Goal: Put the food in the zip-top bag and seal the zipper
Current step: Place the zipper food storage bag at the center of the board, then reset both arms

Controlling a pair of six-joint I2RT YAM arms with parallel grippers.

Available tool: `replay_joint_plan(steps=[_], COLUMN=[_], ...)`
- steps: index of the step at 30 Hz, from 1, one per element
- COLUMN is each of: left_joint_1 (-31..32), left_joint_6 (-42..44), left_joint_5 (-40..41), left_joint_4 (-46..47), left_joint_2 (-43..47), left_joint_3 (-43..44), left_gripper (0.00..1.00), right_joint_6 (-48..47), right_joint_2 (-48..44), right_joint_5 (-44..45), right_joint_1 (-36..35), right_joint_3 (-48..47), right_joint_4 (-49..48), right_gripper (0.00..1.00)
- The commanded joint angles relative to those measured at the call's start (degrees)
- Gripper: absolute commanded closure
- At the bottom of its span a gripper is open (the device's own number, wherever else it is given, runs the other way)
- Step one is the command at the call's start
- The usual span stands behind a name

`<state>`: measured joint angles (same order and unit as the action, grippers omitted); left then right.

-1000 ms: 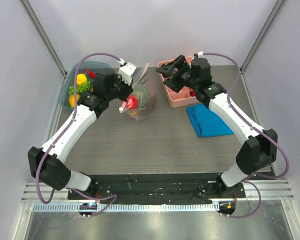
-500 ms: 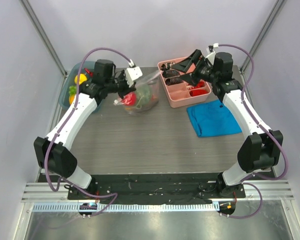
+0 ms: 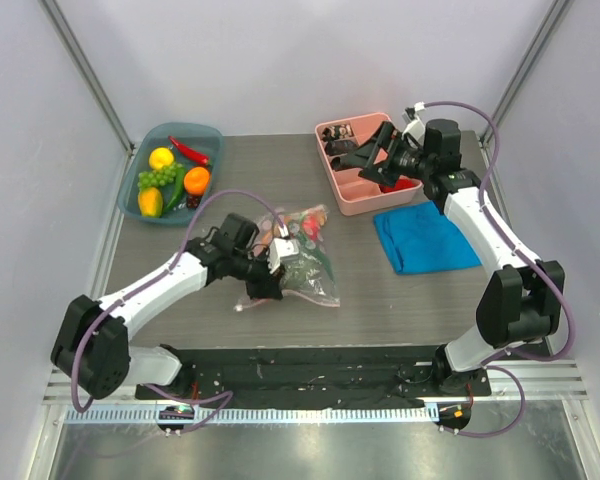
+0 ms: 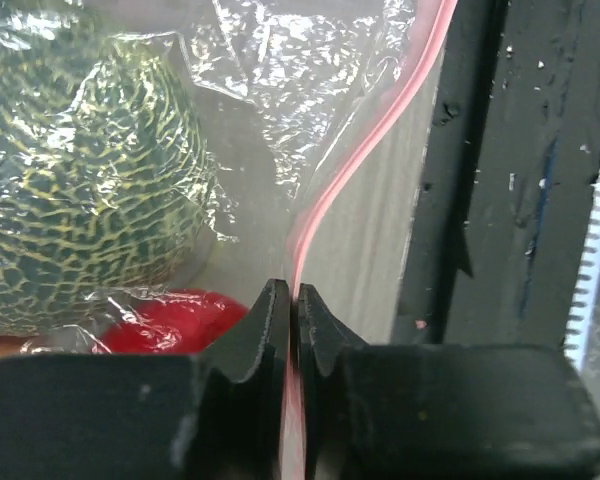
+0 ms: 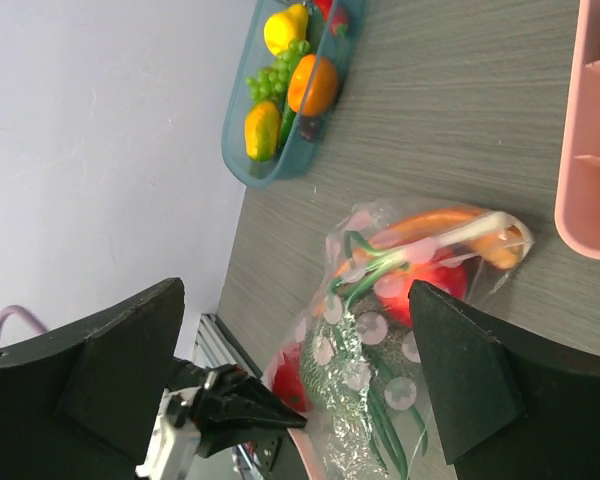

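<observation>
Pale walls (image 3: 310, 60) enclose the grey wood-grain desk (image 3: 410, 300); the left pincer (image 4: 292, 292) pinches the zipper (image 4: 315, 208), the right pincer (image 5: 295, 290) stands spread wide.

Clear zip-top bag (image 3: 315, 275) with pale pink dots, crumpled, lying on its side at mid-table (image 3: 410, 300). Thin pink zipper (image 4: 352, 160) curving along one bag edge. Inside the bag: net-patterned green melon (image 4: 80, 180), red piece (image 4: 170, 318), orange piece (image 5: 430, 222). Outside it, in the blue tray (image 3: 127, 200) at far left: lemon-yellow fruit (image 3: 161, 158), green grapes (image 3: 160, 178), orange (image 3: 197, 180), red chili (image 3: 188, 150).
</observation>
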<state>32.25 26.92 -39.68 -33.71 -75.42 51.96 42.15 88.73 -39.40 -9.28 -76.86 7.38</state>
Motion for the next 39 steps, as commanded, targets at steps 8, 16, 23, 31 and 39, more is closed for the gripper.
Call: replay_joint_plan(steps=[8, 16, 23, 31, 39], left_joint_1=[1.1, -4.4, -24.1, -36.1, -35.9], left_joint_6=[-17.3, -25.6, -36.0, -30.4, -27.8], left_joint_5=[0.3, 9.9, -2.5, 2.8, 10.1], left_joint_4=[3.6, -10.8, -19.3, -21.3, -20.9], left_joint_2=[9.8, 4.8, -7.3, -6.0, -3.2], left_joint_3=[5.0, 30.9, 46.9, 37.5, 30.3], left_gripper=[0.00, 0.00, 0.00, 0.00, 0.00], right_joint_6=[-2.9, -13.9, -25.3, -36.0, -37.4], right_joint_2=[-3.0, -4.8, -7.1, -12.3, -13.5], right_joint_5=[-1.1, 4.2, 6.4, 11.2, 12.8], right_joint_1=[0.1, 0.1, 0.1, 0.1, 0.0], right_joint_3=[2.8, -0.5, 0.0, 7.2, 9.2], right_joint_4=[0.0, 4.7, 11.7, 18.1, 18.6], right_gripper=[0.00, 0.01, 0.00, 0.00, 0.00])
